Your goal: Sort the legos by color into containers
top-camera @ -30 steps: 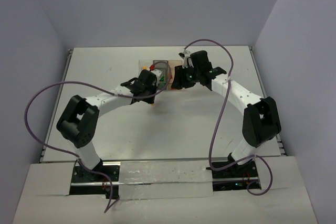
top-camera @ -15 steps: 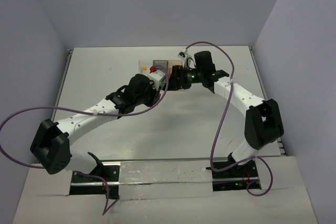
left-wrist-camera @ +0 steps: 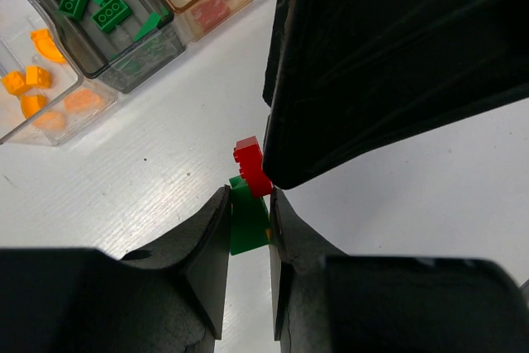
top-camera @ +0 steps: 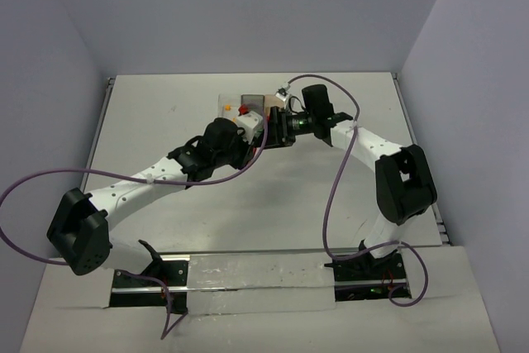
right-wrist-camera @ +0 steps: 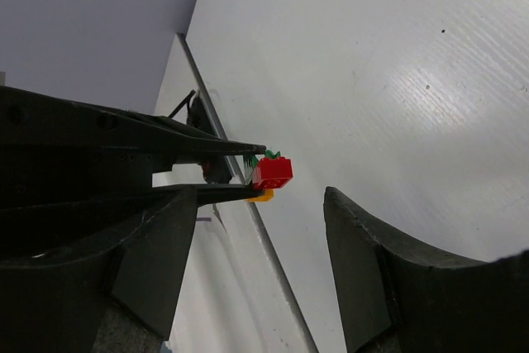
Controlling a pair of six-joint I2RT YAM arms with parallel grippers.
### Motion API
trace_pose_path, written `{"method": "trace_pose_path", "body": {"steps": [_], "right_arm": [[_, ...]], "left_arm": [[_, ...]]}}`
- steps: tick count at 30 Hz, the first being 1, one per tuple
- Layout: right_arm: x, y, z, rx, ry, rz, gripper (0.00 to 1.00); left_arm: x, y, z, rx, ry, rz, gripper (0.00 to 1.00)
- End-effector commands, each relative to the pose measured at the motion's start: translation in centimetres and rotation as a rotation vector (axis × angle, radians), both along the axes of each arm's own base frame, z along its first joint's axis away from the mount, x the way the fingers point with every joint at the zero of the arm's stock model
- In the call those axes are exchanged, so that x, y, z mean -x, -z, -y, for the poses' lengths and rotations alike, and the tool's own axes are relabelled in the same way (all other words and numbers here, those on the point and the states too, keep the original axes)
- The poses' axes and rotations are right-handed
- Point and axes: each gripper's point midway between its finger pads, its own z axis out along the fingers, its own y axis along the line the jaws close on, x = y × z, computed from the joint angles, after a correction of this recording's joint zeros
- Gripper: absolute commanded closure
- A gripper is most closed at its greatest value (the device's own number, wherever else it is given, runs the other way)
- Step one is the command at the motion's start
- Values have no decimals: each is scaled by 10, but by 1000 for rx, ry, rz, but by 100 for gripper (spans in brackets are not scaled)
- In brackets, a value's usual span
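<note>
Closing in: over the last second the right pincer has slid up to the left pincer, while the left arm swung its elbow far out to the left.
Left pincer: clamped on a green lego, with a red lego stuck to it and an orange lego underneath.
Right pincer: jaws spread, the red lego between them and neither finger touching it.
Stuck legos: held just in front of the containers, apparently off the worktop.
Containers: orange in the clear one, green in the smoky one, red in the amber one.
Meaning: a two-arm pull-apart looks set up, since the stuck legos cannot be sorted until they are separated.
</note>
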Motion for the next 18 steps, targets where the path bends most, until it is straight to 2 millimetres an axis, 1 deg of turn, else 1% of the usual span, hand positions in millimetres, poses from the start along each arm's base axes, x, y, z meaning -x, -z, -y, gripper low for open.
{"method": "trace_pose_path", "body": {"steps": [1,2,6,8,12,18], "right_arm": [[0,-2,-1,-38,-24,4,32],[0,0,-1,-40,-24,-2,34],[5,-1,-4,-76,-56,-30,44],[5,0,-5,-85,-58,-39,45],[7,8,-5,-80,-54,-81,44],[5,12,-6,-79,-57,-97,44]], "left_arm": [[-4,-33,13,81,20,66,96],[-4,-33,13,82,20,64,96],[-4,-35,14,87,19,69,96],[-6,-36,14,87,14,72,96],[-5,-38,13,92,11,76,96],[-5,-43,15,106,12,75,96]]}}
